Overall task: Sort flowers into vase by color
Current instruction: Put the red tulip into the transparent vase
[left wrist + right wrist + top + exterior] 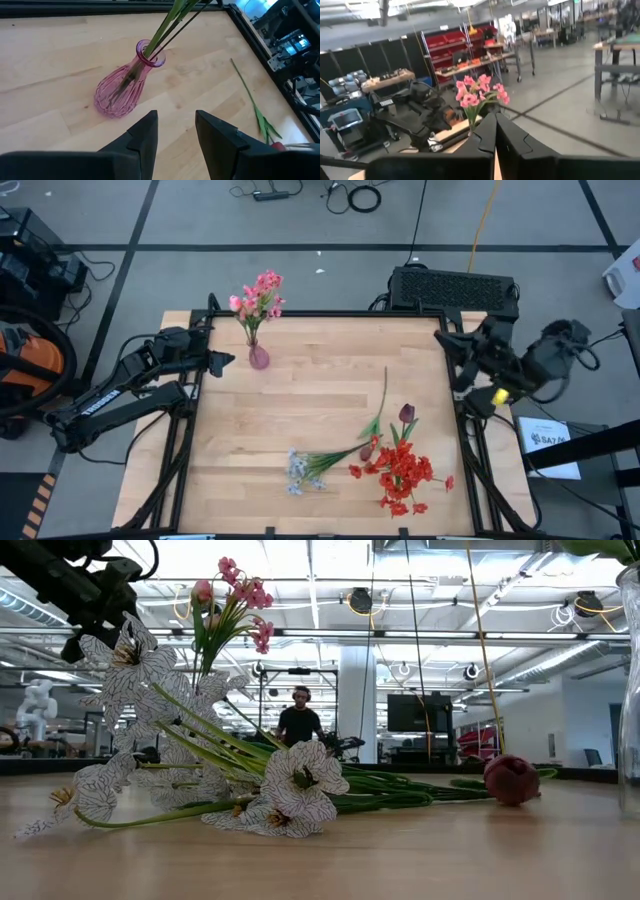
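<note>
Pink-purple glass: the vase is set upright on the far left part of the wooden table, and the pink flowers are held in it by their green stems, the blooms standing above its narrow neck.

The left gripper is positioned just beside the vase, apart from it; its fingers are seen spread, with nothing between them.

The right gripper is kept raised over the table's far right edge, well apart from all flowers; its fingers are pressed together, empty.

The remaining stems are laid flat at the near side of the table: the pale blue-white bunch, the red cluster just beside it to the right, and a dark maroon tulip near the red blooms. A long green stem is stretched from this group toward the middle.

A person is seen standing in the room beyond.
</note>
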Motion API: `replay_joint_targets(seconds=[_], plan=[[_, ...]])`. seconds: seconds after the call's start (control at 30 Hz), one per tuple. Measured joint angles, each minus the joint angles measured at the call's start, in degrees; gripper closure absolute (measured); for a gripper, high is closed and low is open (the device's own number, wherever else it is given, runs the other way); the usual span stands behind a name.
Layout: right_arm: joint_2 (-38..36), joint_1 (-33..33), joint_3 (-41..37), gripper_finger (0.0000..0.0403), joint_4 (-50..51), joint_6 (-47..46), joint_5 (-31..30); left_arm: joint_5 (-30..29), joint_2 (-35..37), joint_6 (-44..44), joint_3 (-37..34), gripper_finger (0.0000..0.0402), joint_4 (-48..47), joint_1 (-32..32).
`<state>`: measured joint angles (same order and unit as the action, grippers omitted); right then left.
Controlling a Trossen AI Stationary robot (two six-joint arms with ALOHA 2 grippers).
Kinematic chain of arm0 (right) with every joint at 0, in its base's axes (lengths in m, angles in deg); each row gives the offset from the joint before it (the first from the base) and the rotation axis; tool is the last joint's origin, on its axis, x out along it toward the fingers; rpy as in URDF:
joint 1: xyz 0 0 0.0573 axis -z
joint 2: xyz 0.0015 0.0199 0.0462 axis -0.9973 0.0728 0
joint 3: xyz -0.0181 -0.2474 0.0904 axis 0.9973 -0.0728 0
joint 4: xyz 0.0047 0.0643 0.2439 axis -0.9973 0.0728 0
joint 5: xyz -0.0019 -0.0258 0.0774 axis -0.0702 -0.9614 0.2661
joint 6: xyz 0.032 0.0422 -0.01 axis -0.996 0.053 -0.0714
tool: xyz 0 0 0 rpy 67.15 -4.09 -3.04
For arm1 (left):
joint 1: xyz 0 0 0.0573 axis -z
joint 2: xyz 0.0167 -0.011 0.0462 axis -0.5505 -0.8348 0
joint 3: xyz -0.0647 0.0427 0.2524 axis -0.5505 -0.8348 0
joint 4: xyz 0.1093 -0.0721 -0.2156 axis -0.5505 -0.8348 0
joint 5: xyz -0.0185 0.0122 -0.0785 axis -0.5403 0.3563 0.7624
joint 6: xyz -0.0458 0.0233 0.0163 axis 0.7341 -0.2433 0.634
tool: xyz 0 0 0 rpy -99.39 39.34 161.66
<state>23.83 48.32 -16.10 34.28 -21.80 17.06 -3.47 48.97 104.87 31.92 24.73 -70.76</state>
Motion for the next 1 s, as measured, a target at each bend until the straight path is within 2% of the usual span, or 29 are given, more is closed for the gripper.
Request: replay_joint_targets(seconds=[0.1,0.3,0.5,0.63,0.7,0.8,1.0], plan=[[3.06,6.81,3.20,0.0403,6.13,-6.29,8.87,0.00,0.00,-0.34,0.00,0.0262,0.00,0.00],[12.24,22.66,3.66,0.0403,6.28,-10.23,31.59,0.00,0.00,-0.38,0.00,0.0262,0.00,0.00],[20.21,39.29,5.08,0.0403,3.56,-10.48,56.30,0.02,0.00,-1.97,0.00,0.0262,-0.02,0.02],[27.01,48.38,11.43,0.0403,9.59,-9.74,68.36,0.04,-0.02,-4.53,0.00,0.0262,-0.02,0.02],[31.08,51.73,15.63,0.0403,15.28,-6.97,72.36,0.04,0.00,-4.86,0.00,0.0262,-0.03,0.01],[36.96,55.43,21.70,0.0403,26.25,-0.54,74.70,0.04,0.00,-4.92,0.00,0.0263,-0.04,0.00],[45.81,58.95,28.43,0.0403,43.44,17.11,74.46,0.13,-0.02,-7.51,0.00,0.0263,-0.13,0.02]])
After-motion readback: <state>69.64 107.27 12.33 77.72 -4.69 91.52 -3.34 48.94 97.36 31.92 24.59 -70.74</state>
